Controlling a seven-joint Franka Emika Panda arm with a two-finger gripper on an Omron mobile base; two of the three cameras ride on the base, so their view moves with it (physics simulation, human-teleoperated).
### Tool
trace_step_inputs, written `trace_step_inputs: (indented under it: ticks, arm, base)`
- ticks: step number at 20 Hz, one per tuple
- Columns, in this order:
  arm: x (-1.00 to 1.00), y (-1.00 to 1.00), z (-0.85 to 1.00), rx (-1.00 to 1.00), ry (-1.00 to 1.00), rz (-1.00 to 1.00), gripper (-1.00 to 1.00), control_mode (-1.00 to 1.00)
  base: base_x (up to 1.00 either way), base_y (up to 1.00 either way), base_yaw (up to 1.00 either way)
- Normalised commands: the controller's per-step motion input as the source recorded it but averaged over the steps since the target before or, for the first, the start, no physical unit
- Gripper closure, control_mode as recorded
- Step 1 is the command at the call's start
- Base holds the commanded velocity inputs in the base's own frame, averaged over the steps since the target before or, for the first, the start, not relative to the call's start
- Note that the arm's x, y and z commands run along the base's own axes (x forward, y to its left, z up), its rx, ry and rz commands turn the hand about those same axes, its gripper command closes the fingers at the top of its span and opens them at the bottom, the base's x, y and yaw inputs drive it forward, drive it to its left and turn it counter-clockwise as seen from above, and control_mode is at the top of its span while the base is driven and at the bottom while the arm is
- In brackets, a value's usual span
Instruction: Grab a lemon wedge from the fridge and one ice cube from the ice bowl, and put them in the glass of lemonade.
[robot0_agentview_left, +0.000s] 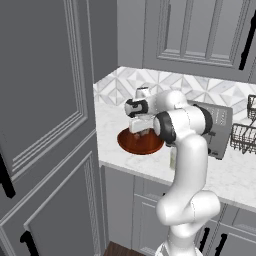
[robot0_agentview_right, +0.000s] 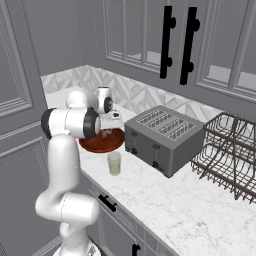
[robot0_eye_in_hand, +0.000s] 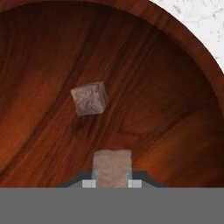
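My gripper (robot0_eye_in_hand: 113, 183) hangs low inside the reddish-brown ice bowl (robot0_eye_in_hand: 197, 57), shut on a pale ice cube (robot0_eye_in_hand: 113, 166) held between its two fingertips. A second ice cube (robot0_eye_in_hand: 89, 99) lies loose on the bowl's floor, ahead of the held one. From the base, the hand (robot0_agentview_left: 141, 131) (robot0_agentview_right: 106, 132) is over the ice bowl (robot0_agentview_left: 141, 144) (robot0_agentview_right: 102, 142) on the counter. The glass of lemonade (robot0_agentview_right: 114, 163) stands just in front of the bowl near the counter's edge, partly behind my arm (robot0_agentview_left: 173, 159). The fridge and the lemon wedge are out of view.
A grey toaster (robot0_agentview_right: 162, 135) (robot0_agentview_left: 220, 131) stands right of the bowl, and a black wire dish rack (robot0_agentview_right: 225, 150) (robot0_agentview_left: 245, 134) further right. Panelled grey cabinets with black handles (robot0_agentview_right: 167, 42) hang above, and a tall cabinet (robot0_agentview_left: 45, 125) stands at the left.
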Motion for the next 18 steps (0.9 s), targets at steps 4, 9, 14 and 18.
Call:
trace_step_inputs:
  ticks: [4, 9, 14, 18]
  arm:
    - [0.00, 0.00, 0.30, 0.00, -0.11, 0.00, 1.00, -1.00]
    - [0.03, 0.00, 0.35, 0.01, -0.06, 0.00, 1.00, -1.00]
    - [-0.80, -0.15, 0.21, 0.07, 0.00, 0.00, 1.00, -1.00]
    - [-1.00, -0.17, 0.40, 0.07, 0.00, -0.01, 1.00, -1.00]
  base:
    - [0.00, 0.00, 0.00]
    - [0.00, 0.00, 0.00]
    - [0.00, 0.00, 0.00]
    - [0.00, 0.00, 0.00]
